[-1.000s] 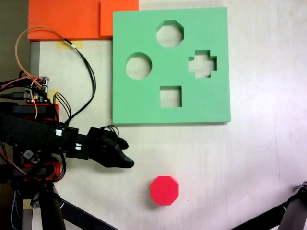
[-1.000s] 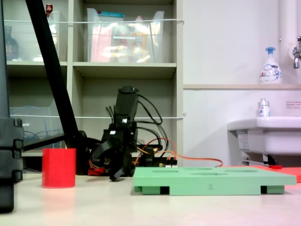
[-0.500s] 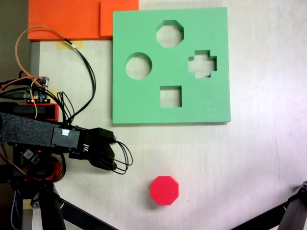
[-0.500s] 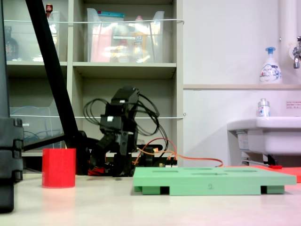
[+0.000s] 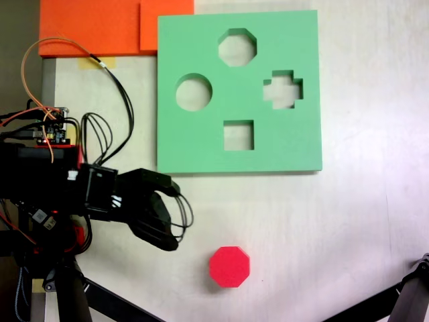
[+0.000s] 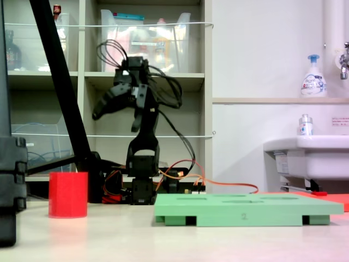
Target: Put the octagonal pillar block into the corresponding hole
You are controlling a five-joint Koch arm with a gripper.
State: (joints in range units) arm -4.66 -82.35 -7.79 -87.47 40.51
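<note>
The octagonal pillar block (image 5: 229, 266) is bright red and stands upright on the pale table, below the green foam board (image 5: 201, 151); from the side the block (image 6: 68, 195) sits left of the board (image 6: 245, 210). The corresponding hole (image 5: 237, 47) is the eight-sided cutout near the board's far edge. My gripper (image 5: 173, 216) is open, up and to the left of the block, with nothing between its jaws. Seen from the side, the gripper (image 6: 115, 123) hangs high above the table with its fingers spread and pointing down.
The board also has round (image 5: 194, 92), cross-shaped (image 5: 282, 89) and square (image 5: 238, 135) cutouts. Orange foam sheets (image 5: 100, 27) lie at the top left. Black tripod legs (image 5: 74, 295) cross the lower left, another leg (image 5: 402, 298) the lower right. Cables (image 5: 114, 80) loop by the arm's base. A sink (image 6: 305, 158) stands at the right.
The arm has risen from just above the table to shelf height. The gripper's jaws have spread open. Block and board have not moved.
</note>
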